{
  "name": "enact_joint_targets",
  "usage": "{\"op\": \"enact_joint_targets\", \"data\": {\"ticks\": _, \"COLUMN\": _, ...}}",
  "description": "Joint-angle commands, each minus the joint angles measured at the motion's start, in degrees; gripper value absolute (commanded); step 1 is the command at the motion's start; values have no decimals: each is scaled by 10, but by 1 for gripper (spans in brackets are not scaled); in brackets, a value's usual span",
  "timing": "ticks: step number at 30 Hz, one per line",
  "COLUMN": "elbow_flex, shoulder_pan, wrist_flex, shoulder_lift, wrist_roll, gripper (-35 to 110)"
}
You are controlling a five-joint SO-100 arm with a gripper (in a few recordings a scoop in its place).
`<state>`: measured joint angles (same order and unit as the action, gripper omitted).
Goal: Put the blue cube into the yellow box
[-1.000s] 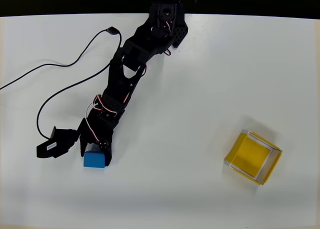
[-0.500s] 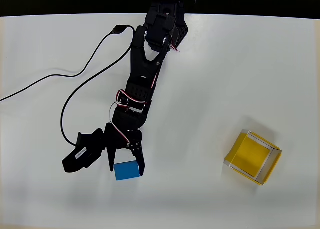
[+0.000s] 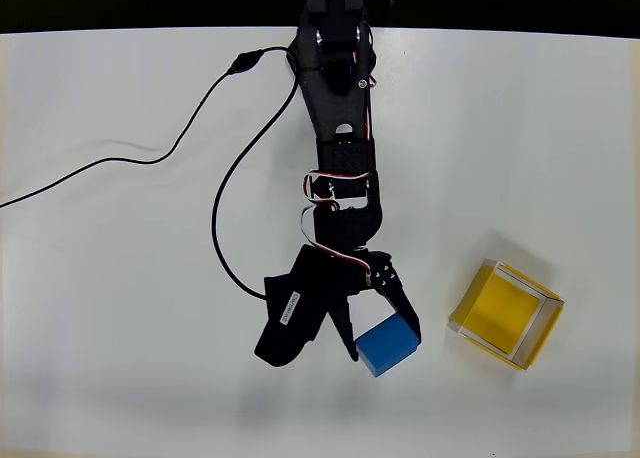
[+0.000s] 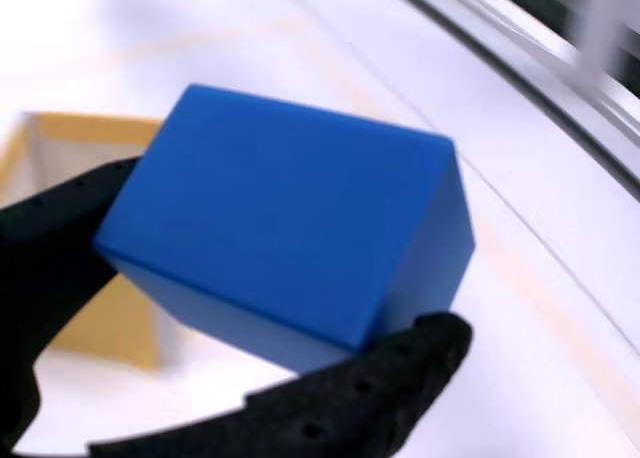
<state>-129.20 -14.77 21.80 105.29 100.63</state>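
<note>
Blue cube (image 4: 290,243) sits closest to the lens in the wrist view, where we see it clamped between the two black fingers (image 4: 330,403) of the gripper (image 4: 215,308), one finger under its lower right edge and the other against its left side; the block is tilted, its broad top face and a narrower right face both lit. Behind it in that view we note a blurred yellow wall of the yellow box (image 4: 100,323) at the left, partly hidden by the cube and the left finger, with the pale bench surface running away to the upper right. From overhead we log the gripper (image 3: 385,330) closed on the blue cube (image 3: 388,345), the cube turned at an angle to the bench edges and held nearer the front edge than the back, a little right of the middle. The cube is lifted off the surface. The yellow box (image 3: 546,330) stands to the cube's right, apart from it, nearer the right edge of the bench (image 3: 560,138), open top up, pale rims showing, also turned at an angle. The black arm (image 3: 340,158) reaches from its base at the middle of the back edge straight down the picture to the gripper. A black cable (image 3: 150,158) loops from the arm across the left half of the bench to the left edge.
</note>
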Motion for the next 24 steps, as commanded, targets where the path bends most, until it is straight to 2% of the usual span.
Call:
{"op": "enact_joint_targets", "data": {"ticks": 1, "elbow_flex": 54, "shoulder_pan": -64, "wrist_flex": 31, "shoulder_lift": 60, "wrist_roll": 3, "gripper": 31}}
{"op": "enact_joint_targets", "data": {"ticks": 10, "elbow_flex": 183, "shoulder_pan": -172, "wrist_flex": 21, "shoulder_lift": -34, "wrist_roll": -34, "gripper": 31}}
{"op": "enact_joint_targets", "data": {"ticks": 17, "elbow_flex": 287, "shoulder_pan": -206, "wrist_flex": -4, "shoulder_lift": -130, "wrist_roll": -62, "gripper": 31}}
{"op": "enact_joint_targets", "data": {"ticks": 24, "elbow_flex": 314, "shoulder_pan": -213, "wrist_flex": -33, "shoulder_lift": -181, "wrist_roll": -87, "gripper": 31}}
